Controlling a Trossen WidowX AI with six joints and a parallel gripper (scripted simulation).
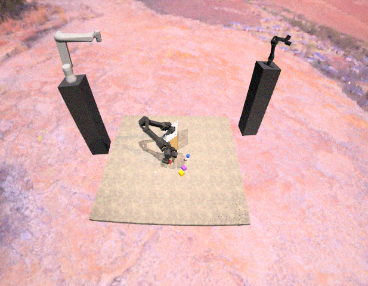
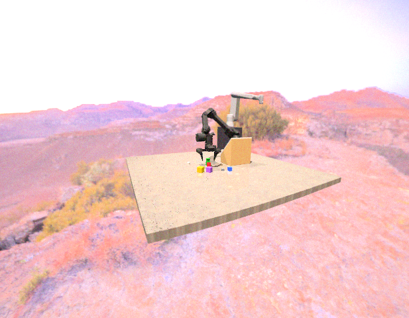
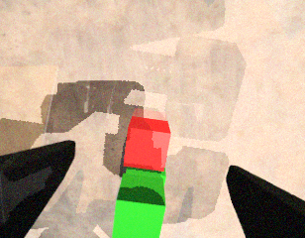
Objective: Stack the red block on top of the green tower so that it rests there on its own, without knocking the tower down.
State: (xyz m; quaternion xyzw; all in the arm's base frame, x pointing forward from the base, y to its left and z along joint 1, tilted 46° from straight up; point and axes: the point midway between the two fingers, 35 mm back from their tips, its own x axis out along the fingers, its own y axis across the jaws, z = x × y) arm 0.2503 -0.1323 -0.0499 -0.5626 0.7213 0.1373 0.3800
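Note:
The red block [image 1: 170, 162] [image 2: 208, 164] [image 3: 145, 149] stands on the table right beside the green tower [image 2: 207, 159] [image 3: 139, 220], with little or no gap visible. The green tower is taller than the red block; in the top view the arm hides it. My gripper [image 2: 208, 160] [image 3: 152, 161] is open and empty, pointing down over the two. In the wrist view its fingers stand wide on the left and right, with the red block and tower between them in the picture. The fingertips' exact height is hard to tell.
A yellow block [image 1: 181, 173] [image 2: 200, 169] and a purple block [image 1: 184, 167] [image 2: 209, 169] are close by on the near side in the exterior view. A blue block [image 1: 188, 155] [image 2: 229, 168] lies to their right there. A large tan wedge-shaped box [image 2: 236, 152] stands beside the arm.

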